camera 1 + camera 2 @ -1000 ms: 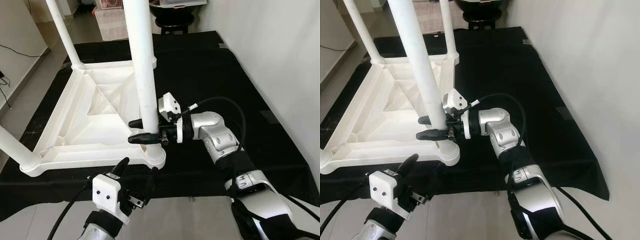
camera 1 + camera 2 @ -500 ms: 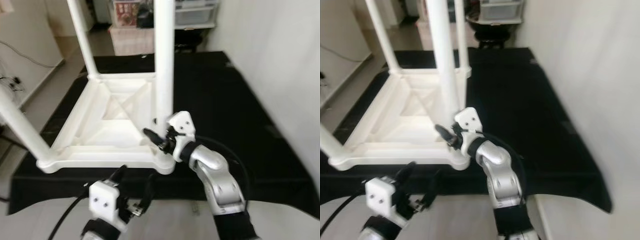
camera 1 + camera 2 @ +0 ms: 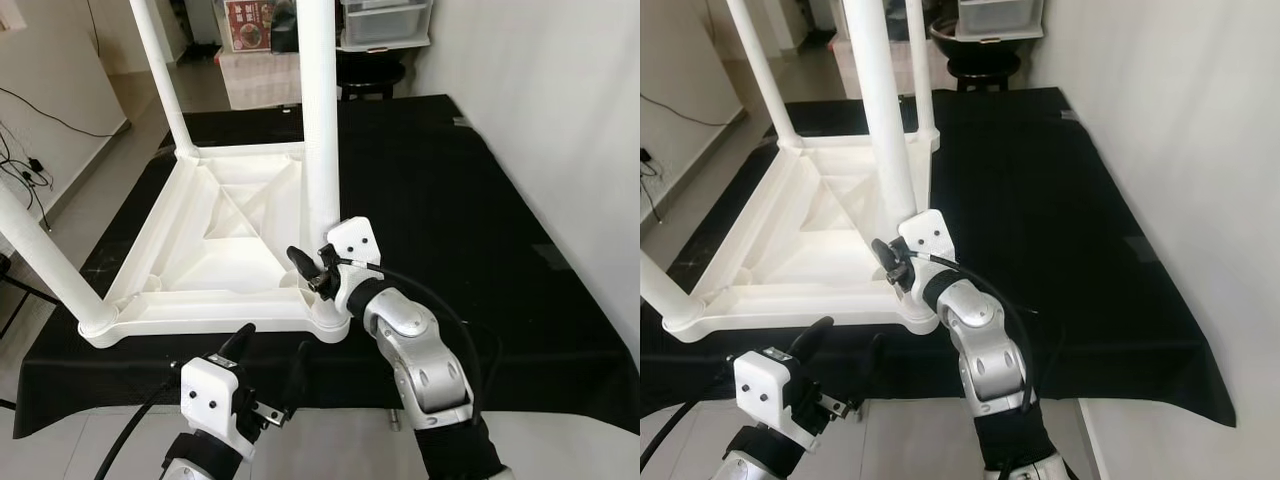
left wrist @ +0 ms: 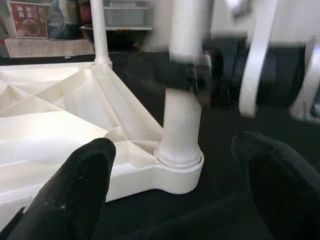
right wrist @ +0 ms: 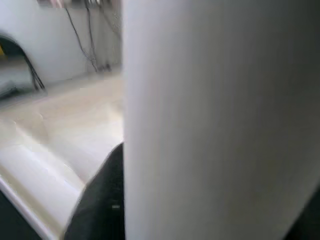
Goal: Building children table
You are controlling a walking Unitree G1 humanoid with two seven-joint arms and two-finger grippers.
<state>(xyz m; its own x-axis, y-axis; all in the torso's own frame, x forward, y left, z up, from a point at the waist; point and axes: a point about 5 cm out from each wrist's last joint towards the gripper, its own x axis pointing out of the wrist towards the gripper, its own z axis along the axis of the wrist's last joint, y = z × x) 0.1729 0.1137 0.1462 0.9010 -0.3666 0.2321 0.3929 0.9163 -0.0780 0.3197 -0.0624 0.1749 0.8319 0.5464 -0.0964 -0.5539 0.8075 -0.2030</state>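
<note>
The white plastic children's table (image 3: 215, 240) lay upside down on a black cloth (image 3: 480, 200) spread over a raised work surface, its ribbed underside facing up. 4 white legs stood up from its corners; the near-right leg (image 3: 318, 110) rose from the corner socket closest to the robot.

The right end effector (image 3: 312, 270) sat low on that near-right leg, just above the socket, its black fingers (image 3: 298, 258) clenched around the leg from either side. In the right wrist view the leg (image 5: 215, 120) loomed very close and blurred, with a dark finger at its edge.

The left end effector (image 3: 272, 362) hovered released just in front of the table's near edge, fingers spread and apart from the plastic. Its wrist view looked between the 2 black fingertips (image 4: 80, 180) at the near-right leg seated in its socket (image 4: 179, 165).

A dark stool (image 3: 370, 70) and storage boxes stood beyond the cloth.
</note>
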